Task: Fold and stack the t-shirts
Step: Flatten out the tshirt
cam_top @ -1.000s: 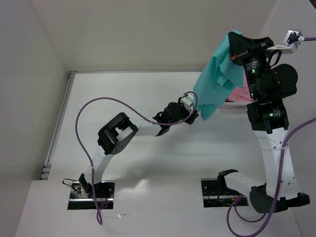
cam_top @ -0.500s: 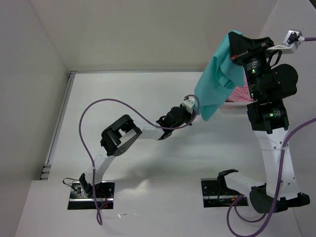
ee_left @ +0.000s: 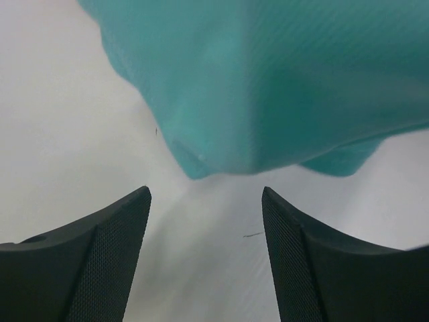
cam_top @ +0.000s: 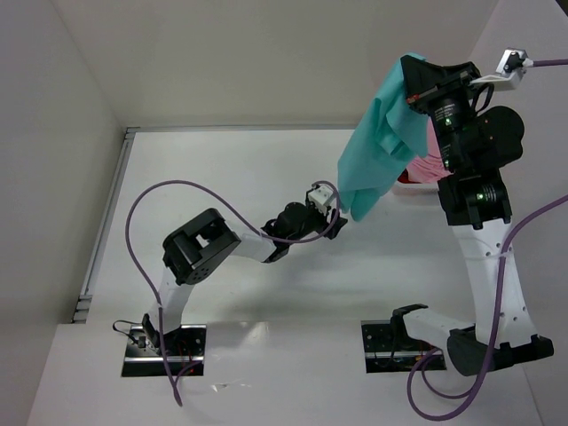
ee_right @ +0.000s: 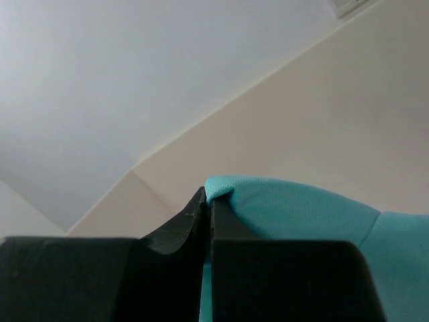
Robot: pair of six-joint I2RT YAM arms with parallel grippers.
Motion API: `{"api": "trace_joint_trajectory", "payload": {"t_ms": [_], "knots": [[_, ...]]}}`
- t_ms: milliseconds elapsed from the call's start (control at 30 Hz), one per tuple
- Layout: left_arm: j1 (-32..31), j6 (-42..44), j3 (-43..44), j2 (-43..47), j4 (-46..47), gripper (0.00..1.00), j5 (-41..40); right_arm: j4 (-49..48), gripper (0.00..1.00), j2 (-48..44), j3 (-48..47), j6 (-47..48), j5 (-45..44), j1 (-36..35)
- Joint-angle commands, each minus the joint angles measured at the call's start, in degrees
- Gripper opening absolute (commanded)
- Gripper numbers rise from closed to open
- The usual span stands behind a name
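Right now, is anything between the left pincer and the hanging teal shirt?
Nothing visible. The open left pincer faces the lowest corner of the teal shirt, only table showing in the gap.

A: How's the left arm (cam_top: 232,245)?
B: Stretched low and forward, left gripper (ee_left: 204,196) with fingers spread apart.
A: The right arm (cam_top: 484,262)?
B: Raised high, right gripper (cam_top: 414,92) pinching the teal t-shirt (cam_top: 380,158).

The pink t-shirt (cam_top: 424,169) (partly) hides behind the teal t-shirt (cam_top: 382,146) and the right arm.
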State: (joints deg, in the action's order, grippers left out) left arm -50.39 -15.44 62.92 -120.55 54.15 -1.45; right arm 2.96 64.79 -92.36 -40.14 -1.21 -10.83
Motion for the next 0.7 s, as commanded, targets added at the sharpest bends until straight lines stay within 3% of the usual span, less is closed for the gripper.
{"api": "trace_joint_trajectory", "payload": {"t_ms": [0,400,667], "knots": [[-0.15,-1.35,-1.47,4.36,10.01,0.75,1.37,-5.07,0.01,0.51,-1.77,-2.39,3.05,0.37],[-2.61,-0.55,-8.86,10.42,7.82,0.71,-10.22,-9.29,0.01,6.40,-1.86,-6.79,7.80,-2.88],[-4.28,-2.31,-6.32,10.42,-0.97,0.70,-27.53,-9.90,0.01,8.59,-3.53,-7.41,9.12,-5.34]]}}
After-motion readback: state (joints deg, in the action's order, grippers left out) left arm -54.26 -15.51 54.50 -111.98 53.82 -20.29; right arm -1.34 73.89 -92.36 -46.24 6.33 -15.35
